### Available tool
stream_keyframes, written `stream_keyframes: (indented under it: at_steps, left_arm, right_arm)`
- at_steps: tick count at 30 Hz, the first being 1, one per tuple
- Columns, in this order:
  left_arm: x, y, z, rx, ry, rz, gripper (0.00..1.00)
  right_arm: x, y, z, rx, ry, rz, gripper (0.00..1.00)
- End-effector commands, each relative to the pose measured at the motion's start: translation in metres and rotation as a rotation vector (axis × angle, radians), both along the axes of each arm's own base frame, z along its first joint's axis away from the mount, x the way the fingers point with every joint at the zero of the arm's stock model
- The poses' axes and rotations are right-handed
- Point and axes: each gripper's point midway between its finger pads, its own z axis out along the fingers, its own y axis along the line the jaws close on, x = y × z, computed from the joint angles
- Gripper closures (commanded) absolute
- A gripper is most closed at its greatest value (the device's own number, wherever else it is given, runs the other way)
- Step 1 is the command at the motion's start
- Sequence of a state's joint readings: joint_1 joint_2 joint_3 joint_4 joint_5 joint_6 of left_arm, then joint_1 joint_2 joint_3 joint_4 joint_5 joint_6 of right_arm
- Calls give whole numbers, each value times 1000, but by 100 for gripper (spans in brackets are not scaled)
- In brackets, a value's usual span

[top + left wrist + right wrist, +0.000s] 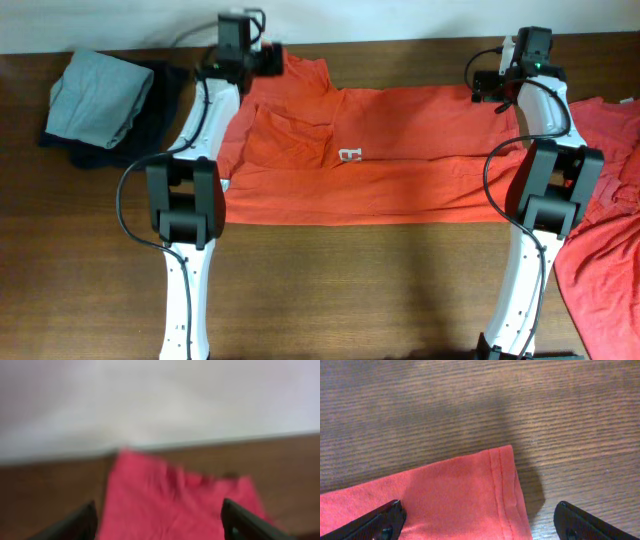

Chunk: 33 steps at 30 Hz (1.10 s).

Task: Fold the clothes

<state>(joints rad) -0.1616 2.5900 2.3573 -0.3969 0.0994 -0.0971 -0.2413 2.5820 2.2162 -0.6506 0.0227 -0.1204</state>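
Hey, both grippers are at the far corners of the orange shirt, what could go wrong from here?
The right gripper is open around only the hemmed corner of the spread orange-red cotton T-shirt; a shallow pinch may slip off. The left gripper is open over the other far corner, so uneven lifts could skew the fold. The second orange-red T-shirt lies beside the right arm and might get dragged.

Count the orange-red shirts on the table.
2. The spread shirt lies across the middle; the bunched shirt sits at the right edge, partly cut off by the frame, so more may hide there.
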Motion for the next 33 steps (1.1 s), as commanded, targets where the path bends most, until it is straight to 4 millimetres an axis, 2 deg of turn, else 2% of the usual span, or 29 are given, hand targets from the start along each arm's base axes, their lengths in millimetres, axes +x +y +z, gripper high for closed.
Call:
stream_keyframes:
  at_steps: [1, 3, 9, 14, 22, 28, 33]
  left_arm:
    - [9, 5, 33, 38, -79, 1, 24]
    - [10, 8, 28, 52, -73, 19, 27]
    - [11, 9, -31, 69, 4, 20, 28]
    - [11, 10, -63, 96, 31, 7, 28]
    - [16, 18, -83, 98, 29, 23, 28]
    - [11, 26, -109, 109, 79, 33, 29]
    - [11, 28, -111, 113, 86, 38, 30]
  right_arm:
    - [0, -3, -1, -9, 6, -8, 0]
    - [-1, -3, -2, -8, 9, -9, 0]
    - [-2, -2, -2, -7, 15, -8, 0]
    - [-3, -2, -3, -6, 18, -8, 0]
    - [-3, -2, -3, -6, 18, -8, 0]
    - [-3, -2, -3, -6, 19, -8, 0]
    - [-4, -2, -3, -5, 22, -8, 0]
